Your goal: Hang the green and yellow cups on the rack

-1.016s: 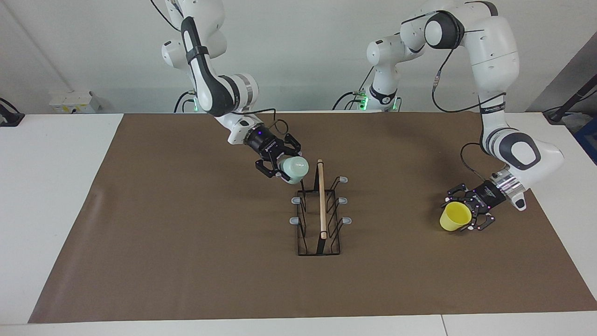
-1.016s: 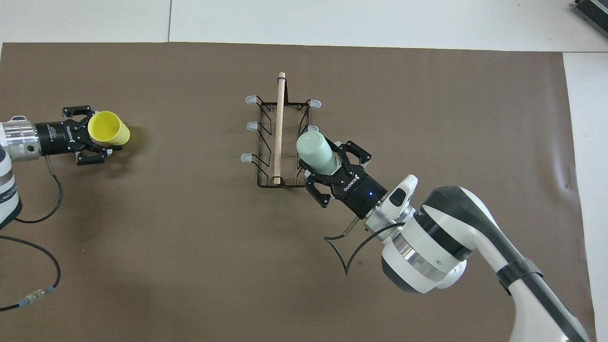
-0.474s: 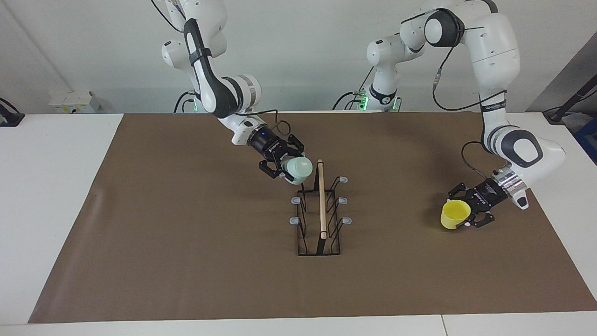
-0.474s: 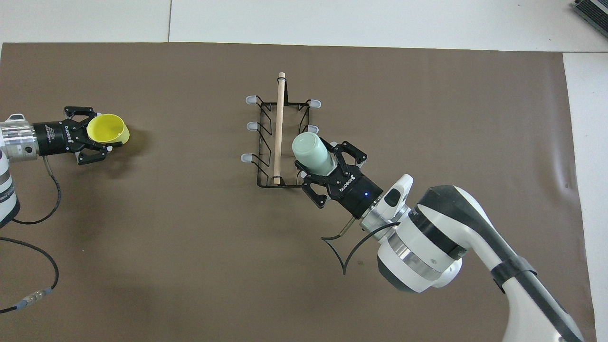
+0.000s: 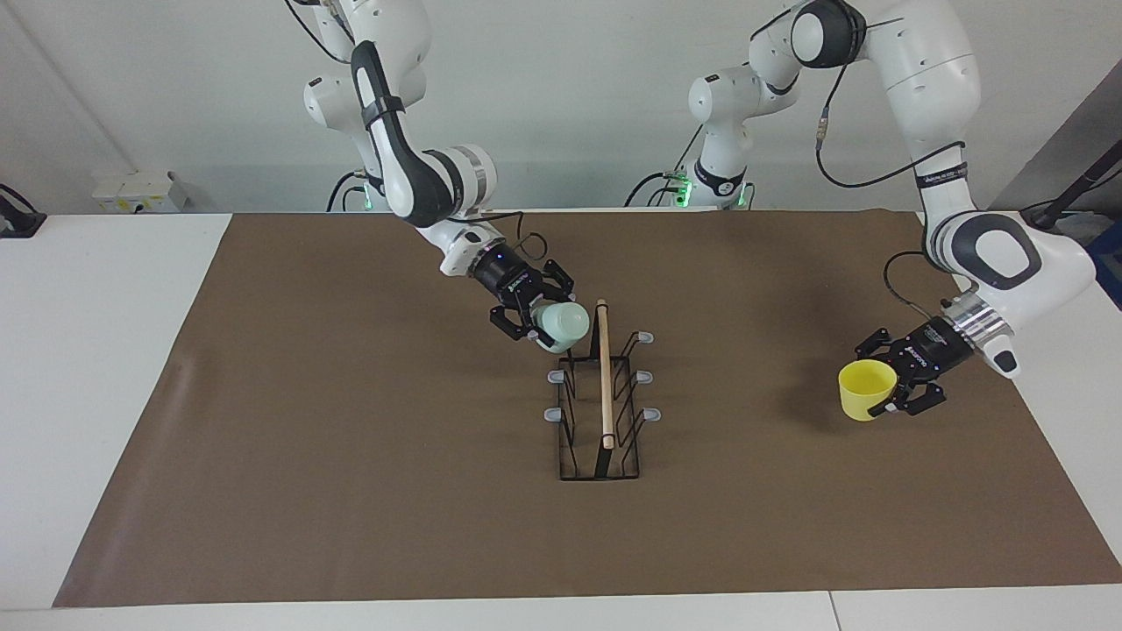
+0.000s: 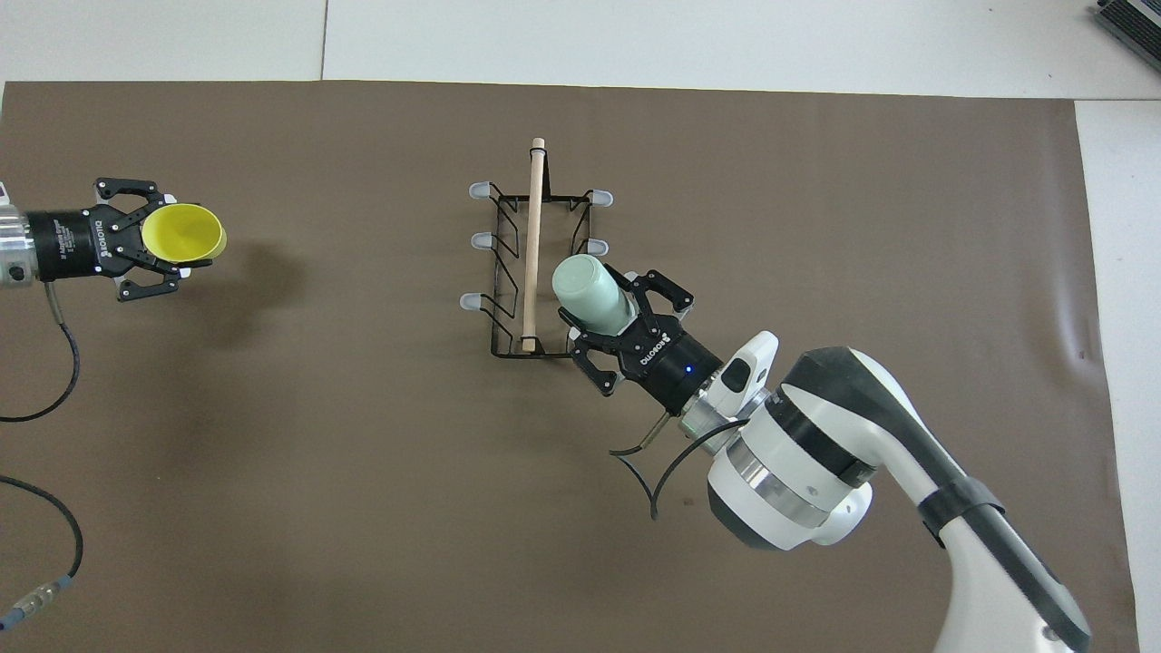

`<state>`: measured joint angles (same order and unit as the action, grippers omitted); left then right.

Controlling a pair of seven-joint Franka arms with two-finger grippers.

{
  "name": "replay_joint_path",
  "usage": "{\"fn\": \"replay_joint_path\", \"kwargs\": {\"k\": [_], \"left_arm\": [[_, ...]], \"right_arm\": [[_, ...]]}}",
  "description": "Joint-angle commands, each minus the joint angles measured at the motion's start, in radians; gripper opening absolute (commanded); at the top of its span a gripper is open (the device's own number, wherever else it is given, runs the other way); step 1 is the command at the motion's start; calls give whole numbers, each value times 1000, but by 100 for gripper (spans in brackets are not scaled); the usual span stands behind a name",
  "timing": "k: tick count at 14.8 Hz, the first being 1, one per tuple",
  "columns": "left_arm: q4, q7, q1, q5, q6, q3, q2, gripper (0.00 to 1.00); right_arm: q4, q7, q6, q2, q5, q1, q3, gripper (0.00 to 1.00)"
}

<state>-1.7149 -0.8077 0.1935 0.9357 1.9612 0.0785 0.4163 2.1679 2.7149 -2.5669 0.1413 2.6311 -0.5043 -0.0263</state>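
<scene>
Cups, two small tapered plastic tumblers, are what we are hanging, and both are in the air in our grippers. Our right gripper is clamped on the pale mint green plastic cup, held tilted with its closed bottom up and its mouth turned down, over the end of the black wire rack nearest the robots, on the right arm's side of the light wooden top rod. In the overhead view the green cup covers the nearest grey-tipped peg of that row, while the other two pegs there and all three on the left arm's side show bare. Whether the cup touches a peg yet we cannot tell; from the facing view it looks just above.

Our left gripper grips the bright yellow plastic cup by its wall, mouth up, over the brown mat well apart from the rack, toward the left arm's end of the table.

We judge the step in hand to be seating the green cup. Next we need to line its mouth with the peg tip and slide it along the peg's slope before letting go. The yellow cup will then need turning mouth-down and carrying to a peg on its own side.
</scene>
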Motion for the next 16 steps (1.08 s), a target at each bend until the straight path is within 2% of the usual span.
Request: {"fn": "replay_joint_path", "kwargs": {"k": [1,3,7,8,9,10,14,16], "left_arm": [[9,8,-52,-124,21,18,-56,0],[5,9,-101,-227,97,18,-88,0],[29,-2,-121,-334,90,21,-123,0],[26,-5,-126,-360,100,15,-139,0],[26,-2,-147,-392,96,21,-152,0],[27,-4,-154,-450,91,18,-168,0],[23,-93,-223,-566,88,17,-218,0],[20,-97,-252,-583,82,12,-241,0]], "right_arm": [[-22,150,-19,21,190,-11,3,0],[-17,170,-19,41,190,-10,3,0],[-14,192,-22,69,190,-11,2,0],[-14,192,-22,69,191,-8,0,10],[-14,192,-21,69,193,-10,0,90],[-17,192,-19,67,194,-10,0,100],[-17,184,-25,35,196,-6,0,100],[-17,172,-114,-21,196,3,0,100]]}}
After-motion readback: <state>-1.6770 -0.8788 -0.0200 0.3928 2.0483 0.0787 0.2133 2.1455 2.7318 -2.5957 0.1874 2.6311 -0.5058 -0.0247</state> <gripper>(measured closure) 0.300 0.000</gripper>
